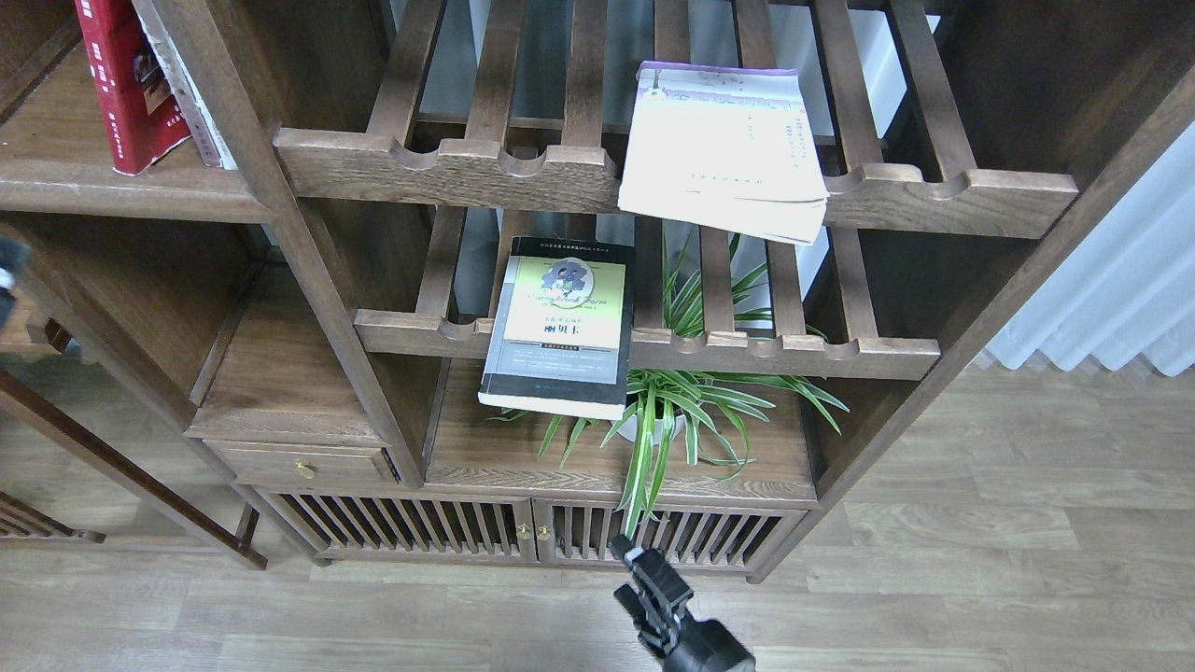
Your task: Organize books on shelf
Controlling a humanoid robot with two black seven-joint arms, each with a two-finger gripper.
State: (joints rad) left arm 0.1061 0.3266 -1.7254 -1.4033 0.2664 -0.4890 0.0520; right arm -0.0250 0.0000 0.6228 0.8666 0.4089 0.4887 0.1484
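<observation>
The red book (121,84) stands upright on the shelf (103,191), a solid board at the top left. The grey-black book with the pale green panel (558,327) lies flat on the lower slatted rack and overhangs its front rail. The cream-white book with the purple top band (724,149) lies flat on the upper slatted rack, also overhanging. My right gripper (635,574) is low at the bottom centre, in front of the cabinet doors and far below the books; its fingers are too dark to tell apart. A dark blur at the left edge (7,266) looks like my left gripper.
A thin white book (191,103) leans beside the red one. A potted spider plant (672,411) stands under the lower rack (747,353). There is a small drawer (299,462) at the lower left, slatted cabinet doors (523,527) below, and a white curtain (1120,289) at the right.
</observation>
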